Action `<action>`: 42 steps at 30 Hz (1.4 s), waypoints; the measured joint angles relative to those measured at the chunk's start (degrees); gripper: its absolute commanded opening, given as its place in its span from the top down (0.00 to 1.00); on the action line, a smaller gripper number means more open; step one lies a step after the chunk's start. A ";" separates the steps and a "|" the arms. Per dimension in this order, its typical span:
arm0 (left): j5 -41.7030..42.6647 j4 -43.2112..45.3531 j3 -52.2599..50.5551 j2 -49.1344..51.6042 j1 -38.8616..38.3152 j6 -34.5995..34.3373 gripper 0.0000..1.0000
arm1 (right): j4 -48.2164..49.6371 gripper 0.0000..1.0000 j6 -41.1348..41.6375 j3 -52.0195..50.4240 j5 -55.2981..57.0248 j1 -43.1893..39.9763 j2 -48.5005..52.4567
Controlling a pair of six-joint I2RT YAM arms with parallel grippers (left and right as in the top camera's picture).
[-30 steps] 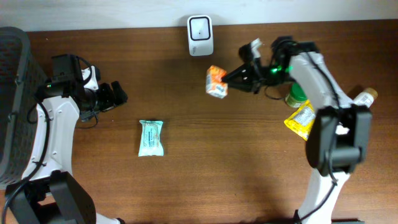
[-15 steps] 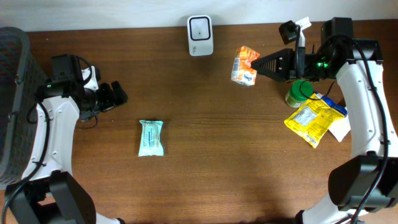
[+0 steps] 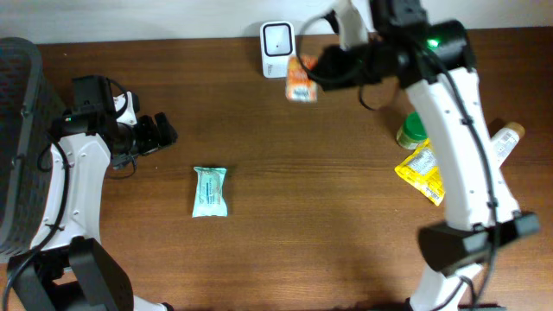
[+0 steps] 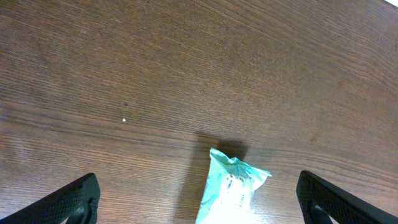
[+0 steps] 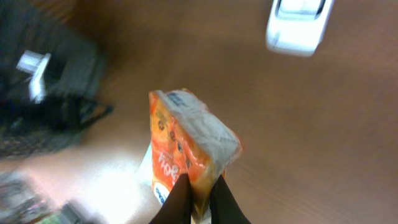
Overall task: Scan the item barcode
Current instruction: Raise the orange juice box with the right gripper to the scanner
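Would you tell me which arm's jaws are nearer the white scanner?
Right. The right arm holds the orange packet beside the scanner; the left arm sits far to its left.

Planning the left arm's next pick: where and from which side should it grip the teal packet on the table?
Probably across its short width at mid-length, coming straight down from above. The teal packet lies flat on the table, long and narrow, so its two long edges offer the jaws opposing faces; the crimped ends look thin.

Right wrist view blurred: print on the orange pack (image 5: 181, 152) is unreadable, the scanner (image 5: 297, 25) cropped at top.
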 measured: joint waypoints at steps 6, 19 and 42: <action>0.02 -0.02 0.00 0.00 0.00 0.00 0.01 | 3.43 0.96 -5.60 18.34 22.18 5.16 18.43; 0.02 -0.04 0.00 0.00 0.00 0.00 0.01 | 30.53 0.96 -32.15 18.23 51.04 8.13 39.76; 0.02 -0.02 0.00 0.00 0.00 0.00 0.01 | 36.96 0.96 -46.77 16.22 45.48 8.31 39.87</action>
